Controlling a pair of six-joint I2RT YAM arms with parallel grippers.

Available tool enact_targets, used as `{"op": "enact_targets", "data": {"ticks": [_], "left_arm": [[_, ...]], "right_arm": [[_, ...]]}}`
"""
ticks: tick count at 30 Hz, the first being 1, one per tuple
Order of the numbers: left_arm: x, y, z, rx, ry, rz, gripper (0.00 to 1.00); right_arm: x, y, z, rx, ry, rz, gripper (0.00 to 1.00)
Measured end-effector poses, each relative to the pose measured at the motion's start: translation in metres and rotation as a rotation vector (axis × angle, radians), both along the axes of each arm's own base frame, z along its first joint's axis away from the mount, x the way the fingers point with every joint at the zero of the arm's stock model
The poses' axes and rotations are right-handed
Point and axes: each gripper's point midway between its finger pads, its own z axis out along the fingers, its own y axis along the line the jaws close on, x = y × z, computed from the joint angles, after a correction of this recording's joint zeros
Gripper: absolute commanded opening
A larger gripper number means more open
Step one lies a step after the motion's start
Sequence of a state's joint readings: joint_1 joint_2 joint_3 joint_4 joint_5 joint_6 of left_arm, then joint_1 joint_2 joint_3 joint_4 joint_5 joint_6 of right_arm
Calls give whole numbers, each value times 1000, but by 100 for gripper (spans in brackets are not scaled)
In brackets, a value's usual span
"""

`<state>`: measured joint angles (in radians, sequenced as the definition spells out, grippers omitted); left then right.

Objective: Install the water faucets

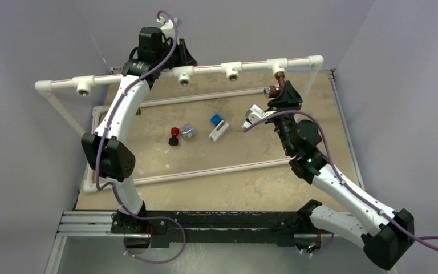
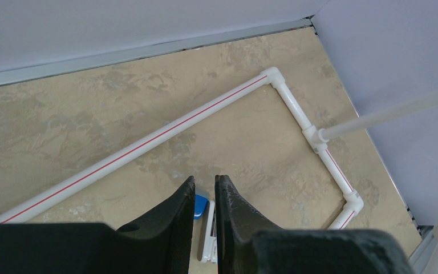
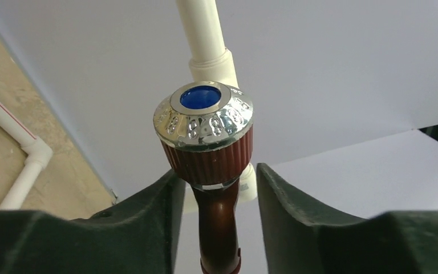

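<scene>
Overhead view: a white raised pipe with four tee fittings spans the back of the table. The reddish-brown faucet hangs from the rightmost tee fitting, its capped end turned toward the table's left.

Right wrist view: the right gripper straddles this faucet just below its ribbed collar and chrome cap, which has a blue centre. The jaws are spread. One finger lies against or just beside the collar, and a sliver of background shows between the faucet and the other finger, so no firm pinch is seen.

Left wrist view: the left gripper is raised high over the table, its fingers pressed almost together and pinching nothing. The blue-white block shows far below, through the slit between them.

On the table lie the green faucet, mostly hidden beside the left arm, and a red-and-black knob, well apart from both grippers.
</scene>
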<state>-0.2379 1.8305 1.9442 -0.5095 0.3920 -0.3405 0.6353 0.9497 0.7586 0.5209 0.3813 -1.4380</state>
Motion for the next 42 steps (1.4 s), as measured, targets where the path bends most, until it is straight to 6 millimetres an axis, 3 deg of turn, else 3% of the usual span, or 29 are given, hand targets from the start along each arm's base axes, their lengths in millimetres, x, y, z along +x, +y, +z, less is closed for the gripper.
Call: {"op": "enact_targets", "data": {"ticks": [7,15,28,42], "left_arm": [[0,0,0,-1,0,0,18],[0,1,0,-3,0,-2,18],[4,6,4,-16,-11,5,18],[7,8,7,-22,-32,10,18]], "right_arm": [[-2,4,-3,76,21,13,0],[-2,6,-5,360,73,34,0],[-3,19,-3,1330,194,188,0],[-1,22,0,2019,243,268,0]]}}
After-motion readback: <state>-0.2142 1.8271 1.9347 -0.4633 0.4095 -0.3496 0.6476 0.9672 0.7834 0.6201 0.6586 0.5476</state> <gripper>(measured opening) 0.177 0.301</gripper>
